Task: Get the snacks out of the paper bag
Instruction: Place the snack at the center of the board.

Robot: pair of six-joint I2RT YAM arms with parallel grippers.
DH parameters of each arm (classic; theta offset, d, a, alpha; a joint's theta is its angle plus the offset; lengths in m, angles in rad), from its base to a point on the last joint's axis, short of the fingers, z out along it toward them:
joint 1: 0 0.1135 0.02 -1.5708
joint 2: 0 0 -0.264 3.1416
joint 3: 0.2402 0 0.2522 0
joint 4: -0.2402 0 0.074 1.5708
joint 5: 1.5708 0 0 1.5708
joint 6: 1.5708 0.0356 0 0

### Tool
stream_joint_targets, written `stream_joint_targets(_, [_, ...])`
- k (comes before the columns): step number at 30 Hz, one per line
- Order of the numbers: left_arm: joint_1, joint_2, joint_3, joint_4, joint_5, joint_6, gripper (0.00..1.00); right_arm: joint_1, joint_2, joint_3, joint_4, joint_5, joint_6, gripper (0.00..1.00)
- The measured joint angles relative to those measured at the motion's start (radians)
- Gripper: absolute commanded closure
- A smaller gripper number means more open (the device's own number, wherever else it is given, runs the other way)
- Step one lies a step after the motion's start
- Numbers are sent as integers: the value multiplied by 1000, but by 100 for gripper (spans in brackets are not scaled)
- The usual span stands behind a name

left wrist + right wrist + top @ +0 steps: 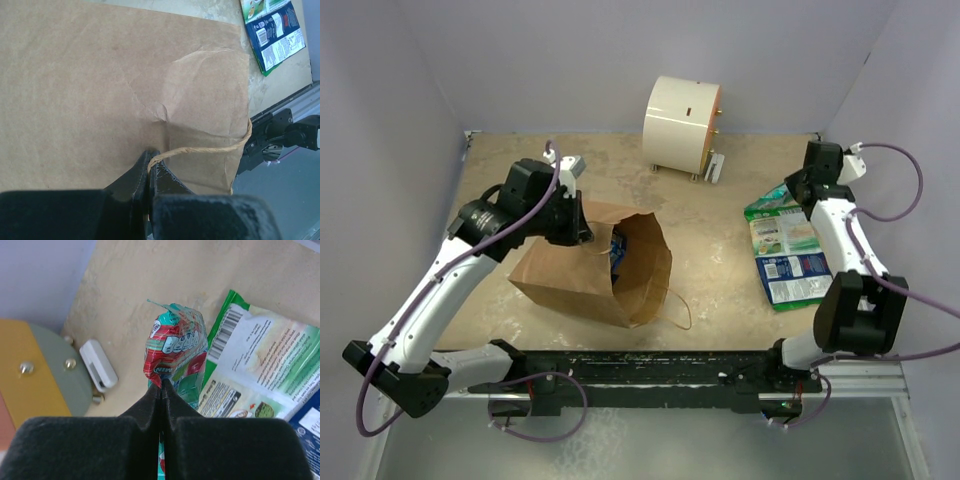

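Observation:
The brown paper bag (pixel 582 278) lies on its side mid-table, its open mouth facing right. A blue-and-white packet (pixel 617 250) shows inside the mouth. My left gripper (pixel 582 232) is above the bag's upper side. In the left wrist view, the left gripper (pixel 150 161) is shut on the bag's twisted handle (pixel 210 149), over the bag (pixel 100 90). My right gripper (pixel 792 188) is at the far right. In the right wrist view, the right gripper (pixel 162 385) is shut on a small red-and-teal packet (pixel 175 347). It holds it above a green-and-white packet (pixel 265 360), which lies on the table (pixel 782 232).
A blue-and-white packet (pixel 798 282) lies by the green one, right of the bag. A cream cylinder (pixel 680 125) stands at the back with a small white block (pixel 715 167) beside it. The bag's other handle (pixel 678 310) loops onto the table. Walls close in left, back and right.

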Motion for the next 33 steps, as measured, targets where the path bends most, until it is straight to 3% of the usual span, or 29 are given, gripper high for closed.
stream_joint_targets(5, [0,11,0,5,8,17,100,-51,70,-11,56,-2,81,100])
stream_joint_targets(14, [0,31,7,5,5,48,100,-61,8,-221,143,24,186,100])
stream_joint_targets(25, [0,37,10,4,5,68,100,-68,-8,-323,200,77,246,100])
stream_joint_targets(33, [0,37,10,4,5,69,100,-74,8,-383,224,82,279,88])
